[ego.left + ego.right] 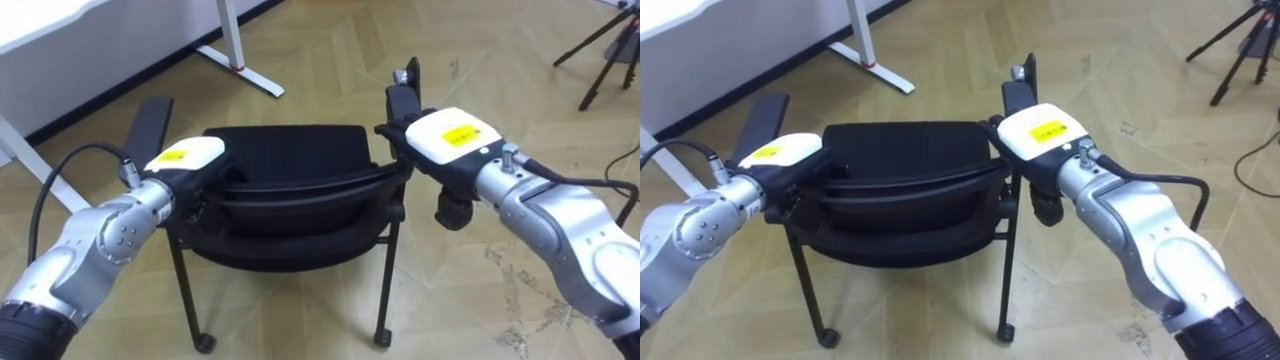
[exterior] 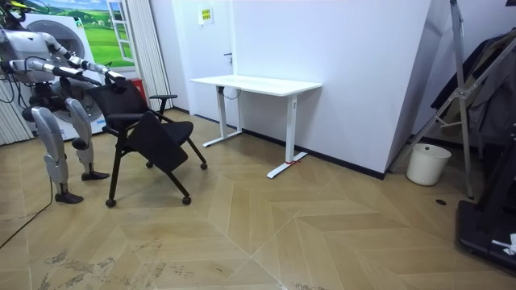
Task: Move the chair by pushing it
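Left hand (image 1: 185,158) at 9 o'clock, right hand (image 1: 452,138) at 3, both at chair (image 1: 285,165) back; grip state: can't tell; push evenly, else it yaws.

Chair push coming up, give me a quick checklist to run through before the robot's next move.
1. Robot's left hand at the left end of the chair back: ok.
2. Robot's right hand at the right end of the back: ok.
3. Chair upright, with its casters on the floor: ok.
4. Floor bare between the chair and the desk: ok.
5. Casters roll freely: cannot tell.
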Robot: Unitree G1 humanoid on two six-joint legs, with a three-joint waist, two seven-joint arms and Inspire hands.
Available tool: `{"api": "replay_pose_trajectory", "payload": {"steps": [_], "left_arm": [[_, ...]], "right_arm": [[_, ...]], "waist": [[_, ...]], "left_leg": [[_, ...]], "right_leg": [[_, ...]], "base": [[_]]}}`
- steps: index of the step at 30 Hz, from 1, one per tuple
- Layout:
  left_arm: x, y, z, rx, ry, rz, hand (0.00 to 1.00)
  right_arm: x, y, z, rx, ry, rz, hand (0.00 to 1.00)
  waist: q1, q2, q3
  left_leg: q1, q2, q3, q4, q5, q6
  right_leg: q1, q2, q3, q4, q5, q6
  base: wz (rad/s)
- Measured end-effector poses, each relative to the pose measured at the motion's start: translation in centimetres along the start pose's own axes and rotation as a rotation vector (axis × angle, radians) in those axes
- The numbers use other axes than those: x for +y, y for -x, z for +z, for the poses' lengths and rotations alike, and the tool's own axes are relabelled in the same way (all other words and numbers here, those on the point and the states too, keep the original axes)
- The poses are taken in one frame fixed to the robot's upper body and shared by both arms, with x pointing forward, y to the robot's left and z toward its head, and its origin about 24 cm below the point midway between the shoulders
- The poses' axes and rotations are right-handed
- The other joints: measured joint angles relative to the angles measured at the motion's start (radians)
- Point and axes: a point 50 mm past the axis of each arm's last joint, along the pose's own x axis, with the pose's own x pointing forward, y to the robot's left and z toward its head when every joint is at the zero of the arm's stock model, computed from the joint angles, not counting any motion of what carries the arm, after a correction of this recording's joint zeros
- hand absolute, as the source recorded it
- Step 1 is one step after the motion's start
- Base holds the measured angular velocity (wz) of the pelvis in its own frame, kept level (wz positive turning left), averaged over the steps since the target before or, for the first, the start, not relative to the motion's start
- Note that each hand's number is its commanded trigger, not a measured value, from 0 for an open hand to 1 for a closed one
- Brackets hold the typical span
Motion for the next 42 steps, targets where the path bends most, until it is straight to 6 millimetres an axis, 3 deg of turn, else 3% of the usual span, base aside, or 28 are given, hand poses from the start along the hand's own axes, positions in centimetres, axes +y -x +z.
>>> {"api": "replay_pose_trajectory", "payload": {"steps": [17, 32, 35, 40, 42], "left_arm": [[0.0, -0.3, 0.4, -0.015, -0.015, -0.006, 1.0], [-0.6, -0.8, 0.9, -0.022, 0.003, -0.017, 1.0], [-0.6, -0.8, 1.0, -0.022, 0.006, -0.007, 1.0], [-0.9, -0.9, 1.1, -0.019, 0.021, -0.005, 1.0], [-1.0, -0.9, 1.2, -0.018, 0.023, -0.008, 1.0]], "right_arm": [[0.2, -0.2, 0.9, -0.056, -0.036, -0.001, 0.0], [2.9, -0.6, 1.5, -0.046, -0.085, 0.087, 0.0], [3.0, -0.8, 1.6, -0.035, -0.109, 0.08, 0.0], [3.2, -1.2, 1.8, -0.018, -0.149, 0.07, 0.0], [3.6, -1.4, 1.7, -0.003, -0.164, 0.068, 0.0]], "waist": [[0.015, -0.009, -0.0004], [0.018, 0.009, 0.001], [0.017, 0.013, -0.001], [0.012, 0.026, -0.0117], [0.014, 0.03, -0.0108]], "left_leg": [[0.008, 0.0, -0.001, -0.001, 0.0, 0.0], [0.012, 0.0, -0.012, -0.004, 0.0, 0.0], [0.005, 0.0, -0.012, -0.003, 0.0, 0.0], [-0.004, -0.001, -0.018, -0.003, 0.0, 0.0], [-0.003, 0.0, -0.021, -0.003, 0.0, 0.0]], "right_leg": [[0.013, 0.0, -0.001, -0.008, 0.0, 0.0], [0.028, 0.0, -0.017, -0.016, 0.0, 0.0], [0.026, 0.0, -0.02, -0.022, 0.0, 0.0], [0.028, 0.0, -0.029, -0.031, 0.001, 0.001], [0.032, 0.0, -0.035, -0.031, 0.001, 0.001]], "base": [[0.0], [0.03], [0.04], [0.05], [0.07]]}}
